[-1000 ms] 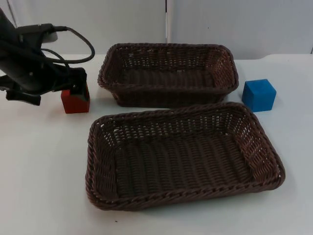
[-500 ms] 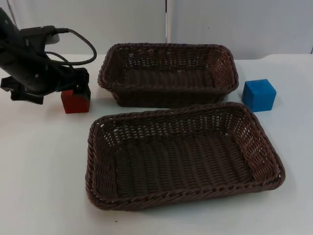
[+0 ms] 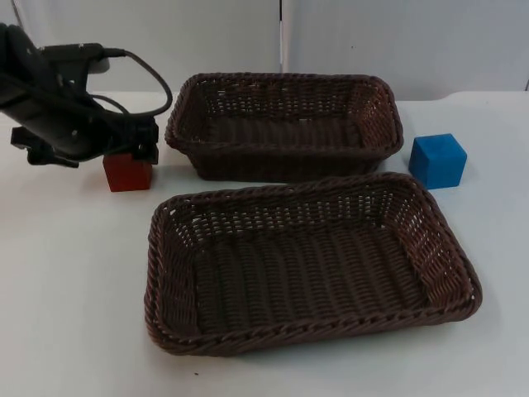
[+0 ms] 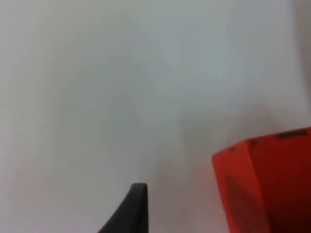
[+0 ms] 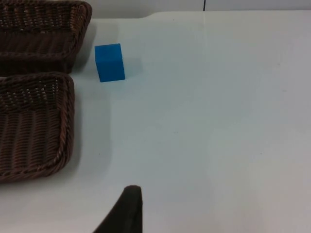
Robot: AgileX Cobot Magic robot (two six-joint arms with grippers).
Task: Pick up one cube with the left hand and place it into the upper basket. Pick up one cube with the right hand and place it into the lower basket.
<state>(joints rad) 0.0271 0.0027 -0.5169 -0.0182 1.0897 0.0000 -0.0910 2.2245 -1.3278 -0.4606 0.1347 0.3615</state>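
Left gripper over red cube, jaw state unclear; next: close on it.

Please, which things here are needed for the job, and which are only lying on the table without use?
For the job:
red cube, under the left hand
blue cube, right of the baskets
upper basket
lower basket

Just lying about:
nothing; besides these there is the white table and the grey wall.
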